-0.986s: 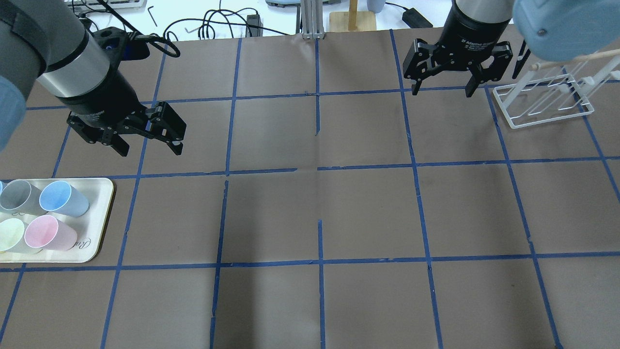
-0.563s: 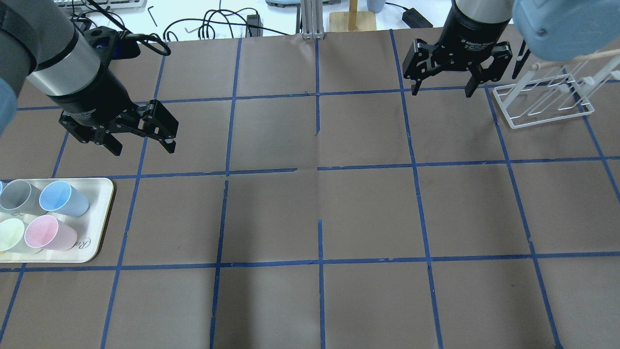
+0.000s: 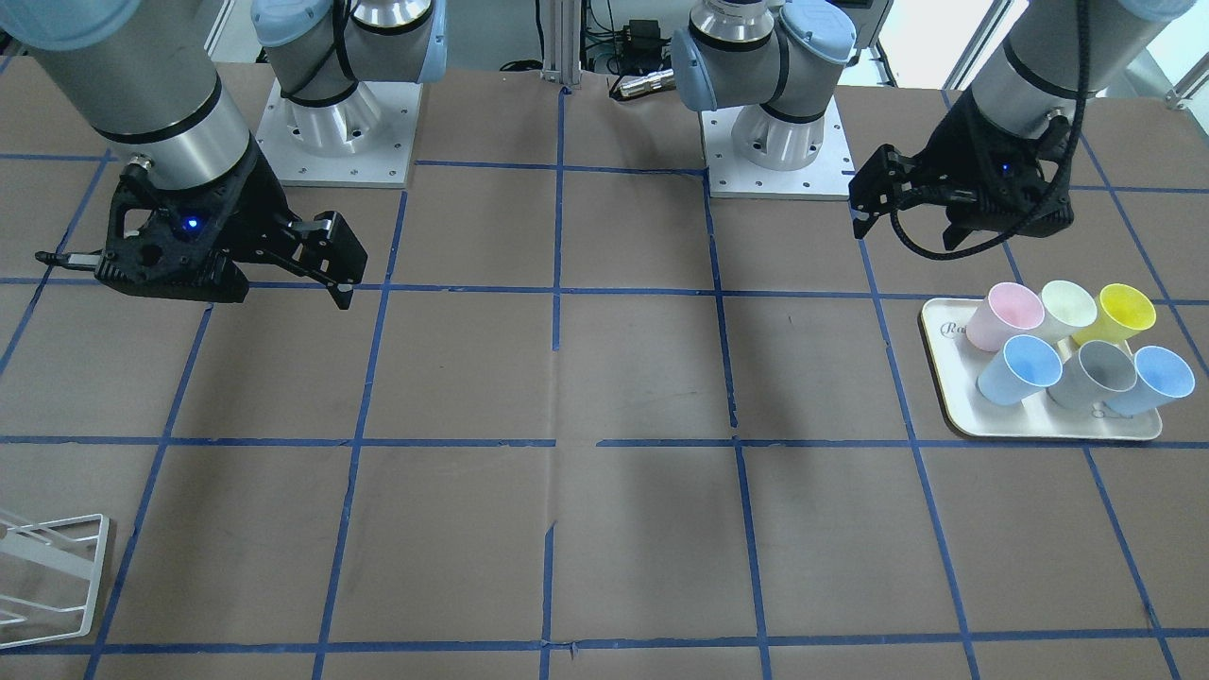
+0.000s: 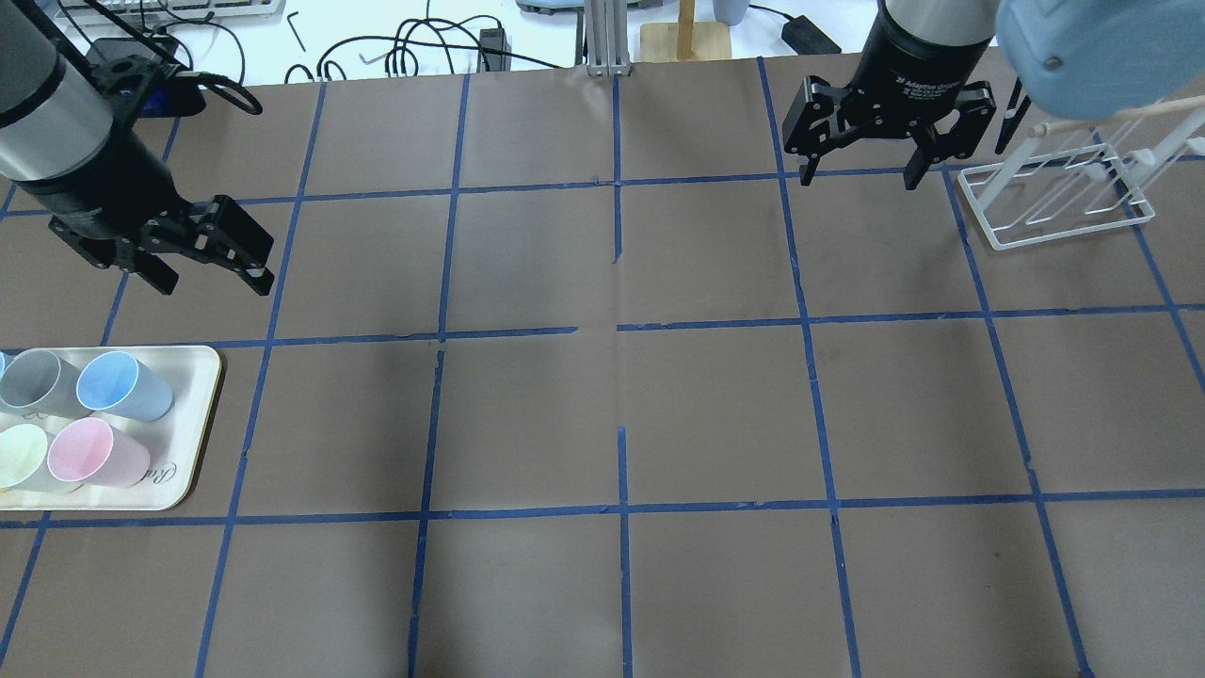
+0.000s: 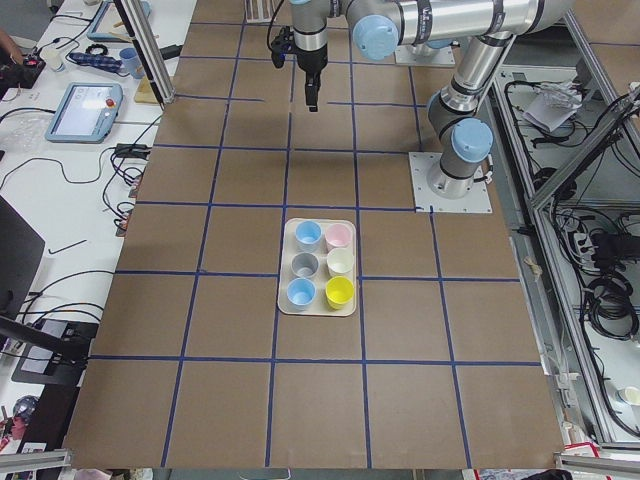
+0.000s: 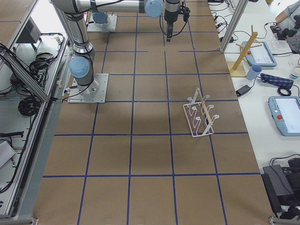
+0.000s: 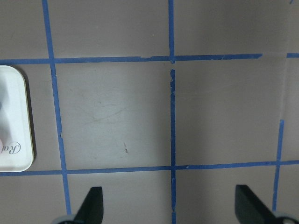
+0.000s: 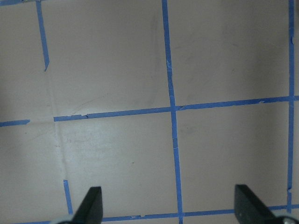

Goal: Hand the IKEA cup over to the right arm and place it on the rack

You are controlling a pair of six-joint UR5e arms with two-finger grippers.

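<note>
Two alike pale sky-blue cups stand among others on the cream tray: one at the corner towards the table's middle, also in the overhead view, the other at the row's far end. I cannot tell which is the IKEA cup. My left gripper is open and empty, above the table just beyond the tray; it also shows in the front view. My right gripper is open and empty, hanging beside the white wire rack.
The tray also holds grey, pink, cream and yellow cups. Brown paper with a blue tape grid covers the table. Cables and a wooden stand lie past the far edge.
My left gripper has moved towards the table's left end and a little further from the robot, still open. The right gripper, cups and rack have not moved.
</note>
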